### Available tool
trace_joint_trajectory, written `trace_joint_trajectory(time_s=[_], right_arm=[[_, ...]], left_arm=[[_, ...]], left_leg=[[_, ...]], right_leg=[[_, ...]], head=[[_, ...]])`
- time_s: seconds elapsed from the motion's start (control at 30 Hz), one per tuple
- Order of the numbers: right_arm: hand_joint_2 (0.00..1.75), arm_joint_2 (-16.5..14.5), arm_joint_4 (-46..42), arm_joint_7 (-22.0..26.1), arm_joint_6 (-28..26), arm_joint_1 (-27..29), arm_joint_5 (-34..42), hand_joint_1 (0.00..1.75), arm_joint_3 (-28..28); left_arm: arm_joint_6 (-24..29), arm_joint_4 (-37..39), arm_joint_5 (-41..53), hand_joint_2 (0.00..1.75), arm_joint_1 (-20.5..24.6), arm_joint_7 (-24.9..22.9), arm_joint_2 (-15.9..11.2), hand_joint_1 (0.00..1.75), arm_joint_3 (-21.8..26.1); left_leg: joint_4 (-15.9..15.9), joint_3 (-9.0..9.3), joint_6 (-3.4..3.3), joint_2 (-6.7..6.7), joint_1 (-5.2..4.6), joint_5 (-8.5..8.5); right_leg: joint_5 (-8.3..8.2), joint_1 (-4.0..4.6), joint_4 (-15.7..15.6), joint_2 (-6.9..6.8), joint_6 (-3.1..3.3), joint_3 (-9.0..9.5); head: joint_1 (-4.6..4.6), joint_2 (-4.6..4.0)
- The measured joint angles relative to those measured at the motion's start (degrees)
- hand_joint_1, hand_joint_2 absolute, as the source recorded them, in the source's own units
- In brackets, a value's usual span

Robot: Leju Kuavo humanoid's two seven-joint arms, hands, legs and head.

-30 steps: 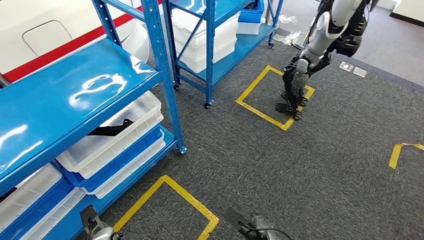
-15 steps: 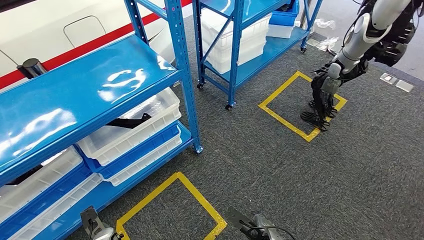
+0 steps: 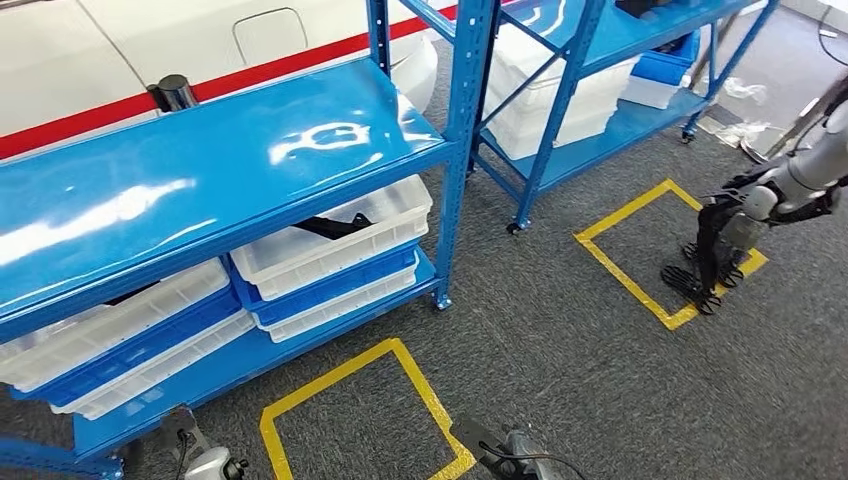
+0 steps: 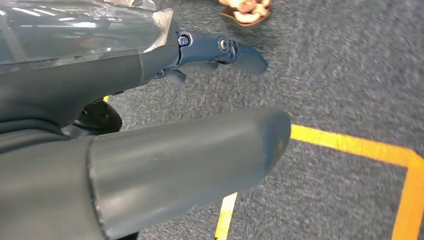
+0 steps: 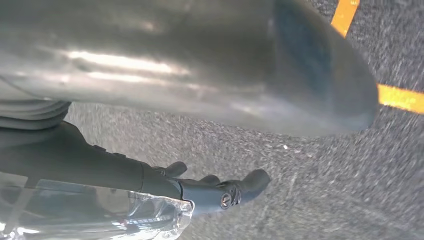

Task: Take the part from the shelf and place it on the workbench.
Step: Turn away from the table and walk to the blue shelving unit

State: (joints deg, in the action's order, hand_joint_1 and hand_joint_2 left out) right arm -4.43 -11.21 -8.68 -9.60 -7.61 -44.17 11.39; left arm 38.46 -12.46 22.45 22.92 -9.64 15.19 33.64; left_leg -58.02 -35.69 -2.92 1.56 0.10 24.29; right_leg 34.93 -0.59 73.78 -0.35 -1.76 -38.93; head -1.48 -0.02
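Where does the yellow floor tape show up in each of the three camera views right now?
Head view: yellow floor tape outlines a square on the carpet in front of the near blue shelf, low in the picture.
Left wrist view: a stripe with a corner, just past the left hand.
Right wrist view: short pieces beyond the right hand.
Shared landmark: the grey carpet under the tape.

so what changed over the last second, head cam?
The camera has swung: the whole scene slid right in the head view, so the blue shelf and the other robot did not move themselves. The black part stays in its white bin. Both hands hang empty, nothing grasped.
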Motion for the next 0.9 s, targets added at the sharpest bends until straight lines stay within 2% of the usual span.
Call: trace_joint_trajectory(time_s=[0.03,0.07,0.1,0.13,0.17,0.2,0.23,0.3,0.33,0.37,0.43,0.5,0.53,0.57,0.63,0.7,0.77,0.83,0.9], right_arm=[[0.00,0.0,0.0,0.0,0.0,0.1,0.0,0.00,0.0],[0.00,0.1,0.0,0.0,0.0,0.1,0.0,0.00,0.0],[0.00,0.2,0.0,0.0,0.0,0.0,0.0,0.00,0.0],[0.00,0.2,0.0,0.0,0.1,0.0,0.0,0.00,-0.1],[0.00,0.2,0.0,0.0,0.1,0.0,0.0,0.00,-0.1],[0.00,0.2,0.0,0.0,0.2,0.0,0.0,0.00,-0.1],[0.00,0.2,0.0,0.0,0.3,0.0,0.0,0.00,-0.2],[0.00,0.1,0.0,0.0,0.4,0.0,0.0,0.00,-0.2],[0.00,0.1,0.0,0.0,0.4,-0.1,0.0,0.00,-0.2],[0.00,0.1,0.0,0.0,0.4,-0.2,0.0,0.00,-0.3],[0.00,0.0,0.0,0.0,0.4,-0.2,0.0,0.00,-0.3],[0.00,0.0,0.0,0.0,0.5,0.0,0.0,0.00,-0.3],[0.00,0.1,0.0,0.0,0.5,0.0,0.0,0.00,-0.4],[0.00,0.1,0.0,0.0,0.6,0.0,-0.1,0.00,-0.4],[0.00,0.0,0.0,-0.2,0.4,-0.2,-0.1,0.00,-0.4],[0.00,0.0,0.0,-0.4,0.0,-0.4,-0.1,0.00,-0.4],[0.00,-0.1,0.0,-0.6,-0.2,-0.5,-0.1,0.00,-0.5],[0.00,-0.1,0.0,-0.6,-0.2,-0.5,0.0,0.00,-0.5],[0.00,-0.1,0.0,-0.6,-0.1,-0.6,0.0,0.00,-0.5]], left_arm=[[0.0,0.0,0.0,0.00,-0.1,0.0,0.0,0.00,0.0],[0.0,0.0,0.0,0.00,-0.2,0.0,0.0,0.00,0.0],[0.0,0.0,0.0,0.00,-0.2,0.0,0.0,0.00,0.0],[0.0,0.0,0.0,0.00,-0.2,0.0,0.0,0.00,0.0],[0.0,0.0,0.0,0.00,-0.2,0.0,0.0,0.00,0.0],[0.0,0.0,0.0,0.00,-0.2,0.0,0.0,0.00,0.0],[0.1,0.0,0.0,0.00,-0.3,0.0,0.0,0.00,0.0],[0.1,0.1,0.0,0.00,-0.3,0.0,-0.1,0.00,0.0],[0.2,0.1,0.0,0.00,-0.3,0.0,-0.1,0.00,0.0],[0.2,0.1,0.0,0.00,-0.3,0.0,-0.1,0.00,0.0],[0.2,0.1,0.0,0.00,-0.2,0.0,-0.1,0.00,-0.1],[0.2,0.1,0.0,0.00,-0.3,0.0,-0.1,0.00,-0.2],[0.1,0.1,0.0,0.00,-0.4,0.0,-0.1,0.00,-0.3],[0.1,0.2,0.0,0.00,-0.5,0.1,-0.1,0.00,-0.3],[0.0,0.2,-0.2,0.00,-0.5,0.2,-0.2,0.00,-0.3],[0.0,0.2,-0.5,0.00,-0.4,0.3,-0.2,0.00,-0.3],[0.0,0.2,-0.7,0.00,-0.4,0.3,-0.2,0.00,-0.3],[0.0,0.2,-0.8,0.00,-0.4,0.3,-0.2,0.00,-0.2],[-0.1,0.2,-0.8,0.00,-0.3,0.2,-0.3,0.00,-0.2]], left_leg=[[0.0,0.00,0.02,0.84,0.04,-0.01],[-0.1,0.01,0.08,1.68,0.11,-0.02],[-0.2,0.02,0.23,2.51,0.21,-0.01],[-0.4,-0.07,0.49,3.26,0.29,0.04],[-0.6,-0.23,0.81,3.97,0.27,0.12],[-0.8,-0.46,1.21,4.52,0.22,0.13],[-0.9,-0.68,1.59,4.97,0.17,0.06],[-0.8,-0.95,2.20,5.54,0.31,-0.15],[-1.1,-1.13,2.46,4.79,0.32,0.09],[-2.4,-1.74,2.72,3.45,0.32,0.91],[-8.3,-4.47,3.18,0.19,0.29,4.03],[-15.2,-7.91,3.48,-1.05,0.51,6.83],[-16.5,-8.59,3.52,-1.25,0.58,6.96],[-15.7,-8.12,3.48,-1.37,0.62,6.08],[-8.8,-4.30,3.07,-1.76,0.61,2.73],[-2.7,-0.95,2.55,-2.33,0.28,1.04],[-1.3,-0.29,2.10,-2.44,-0.20,1.19],[-0.7,0.06,1.39,-2.12,-0.18,0.90],[0.2,0.66,0.61,-1.83,0.13,0.42]], right_leg=[[-0.17,-0.11,0.9,0.10,-0.39,-0.67],[-1.30,-0.28,-0.7,0.19,-0.98,-0.18],[-3.05,-0.53,-4.2,0.60,-1.69,1.29],[-4.66,-0.90,-8.2,1.69,-2.26,3.04],[-5.94,-1.14,-11.6,2.63,-2.49,4.61],[-6.64,-1.28,-13.6,3.37,-2.37,5.53],[-6.81,-1.25,-14.3,3.69,-1.99,5.83],[-7.11,-1.19,-14.3,2.72,-1.12,5.87],[-7.18,-1.26,-14.4,2.27,-0.73,5.95],[-7.23,-1.36,-14.5,1.71,-0.20,6.04],[-7.14,-1.18,-14.6,0.43,0.66,6.19],[-7.00,-0.85,-14.6,-0.88,1.03,6.19],[-6.96,-0.76,-14.5,-1.39,1.08,6.19],[-6.93,-0.72,-14.5,-1.78,1.10,6.20],[-6.88,-0.70,-14.5,-2.28,1.07,6.30],[-6.80,-0.36,-14.5,-2.56,0.77,6.24],[-6.81,-0.15,-14.7,-2.76,0.21,6.23],[-6.68,-0.25,-14.7,-2.66,-0.44,6.32],[-5.19,-0.26,-12.1,-1.63,-0.53,5.16]], head=[[-0.01,0.00],[-0.01,0.00],[-0.01,0.00],[-0.02,0.00],[-0.04,0.00],[-0.03,0.00],[-0.02,0.00],[0.04,0.00],[0.09,0.00],[0.19,0.00],[0.40,0.00],[0.47,0.00],[0.47,0.00],[0.47,0.00],[0.46,0.00],[0.44,0.01],[0.40,0.01],[0.39,0.00],[0.31,0.00]])
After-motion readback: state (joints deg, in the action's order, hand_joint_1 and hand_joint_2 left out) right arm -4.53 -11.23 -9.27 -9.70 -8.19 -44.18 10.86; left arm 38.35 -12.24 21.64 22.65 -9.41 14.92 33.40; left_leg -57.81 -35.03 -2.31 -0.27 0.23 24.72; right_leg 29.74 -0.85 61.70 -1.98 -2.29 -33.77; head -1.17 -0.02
